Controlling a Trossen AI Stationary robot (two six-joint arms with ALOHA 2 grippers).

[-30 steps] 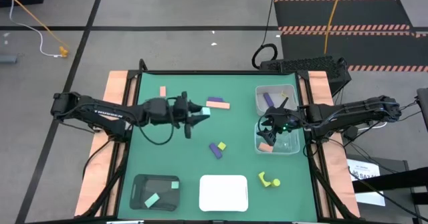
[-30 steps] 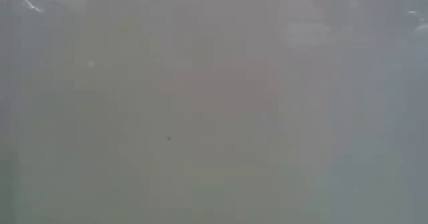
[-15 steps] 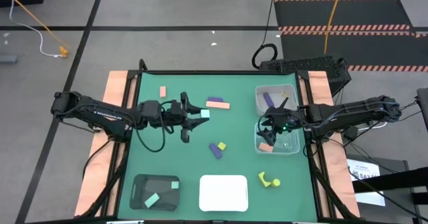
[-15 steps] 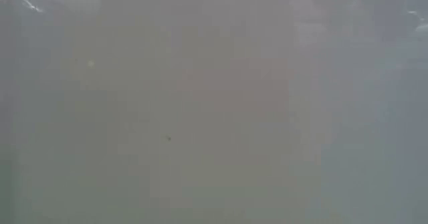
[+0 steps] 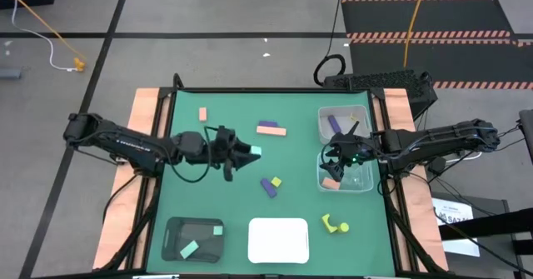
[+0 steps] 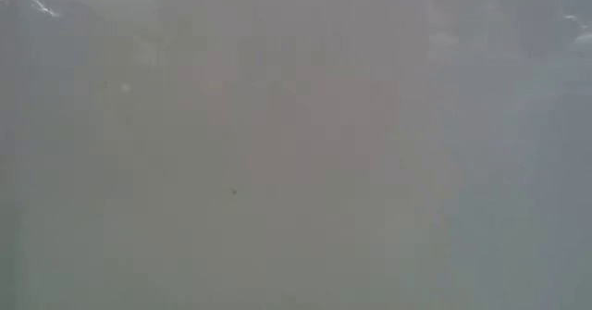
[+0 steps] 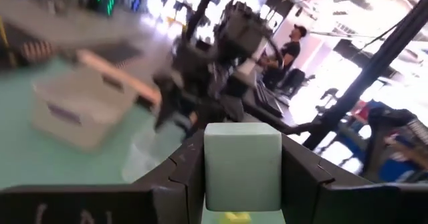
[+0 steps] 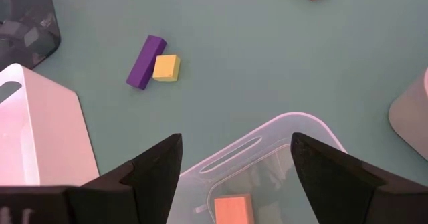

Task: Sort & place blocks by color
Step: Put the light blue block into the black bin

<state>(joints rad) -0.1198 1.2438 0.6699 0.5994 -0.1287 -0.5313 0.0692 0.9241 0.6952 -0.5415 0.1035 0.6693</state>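
Mint green is the colour in play: the left gripper [image 5: 242,154] has its fingers clamped on a mint green block [image 5: 255,151], and in the left wrist view the block [image 7: 242,162] sits squarely between the two dark fingers, lifted off the table [image 5: 216,200]. Over the last second the left arm has moved a little toward the near edge, away from the salmon and purple bars [image 5: 271,129], carrying the block with it — so the pick is done and the carry has begun. The likely goal is the black tray [image 5: 194,237] at the near left, which already holds two mint pieces; the arm would have to swing toward the near edge to reach it.

The right gripper [image 5: 337,164] has not moved in that time. It hangs over the clear tray [image 5: 366,179] on the right with its fingers apart and nothing between them, and a salmon block [image 8: 233,209] lies in the tray below it.

Left on the table are a small salmon block [image 5: 202,113], a purple bar touching a yellow cube [image 5: 271,184], and a yellow piece [image 5: 335,224] near the white tray [image 5: 279,239] — several sorts remain
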